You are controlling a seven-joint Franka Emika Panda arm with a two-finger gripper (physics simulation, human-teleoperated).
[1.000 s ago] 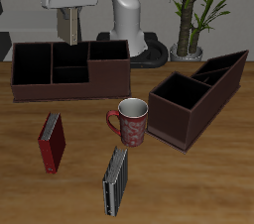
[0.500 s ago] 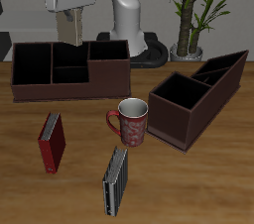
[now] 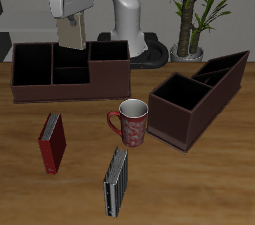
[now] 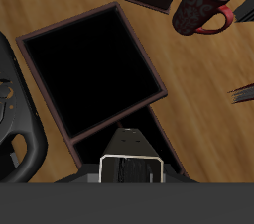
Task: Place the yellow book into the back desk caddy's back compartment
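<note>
We count three books: one yellow (image 3: 71,33), one red (image 3: 52,141), one dark (image 3: 117,181). We see two caddies: a long one (image 3: 70,71) and a sloped one (image 3: 199,95). One mug (image 3: 131,121) and one plant (image 3: 193,10).

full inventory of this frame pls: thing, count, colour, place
yellow book: 1, tan-yellow, held above the back desk caddy
back desk caddy: 1, dark brown, back of table
sloped caddy: 1, brown, beside the mug
mug: 1, red patterned, mid-table
red book: 1, nearer the front edge
dark book: 1, blue-black, at the front edge
plant: 1, green, behind the table
table: 1, wood
end effector: 1, grey-white, gripping the yellow book
</note>
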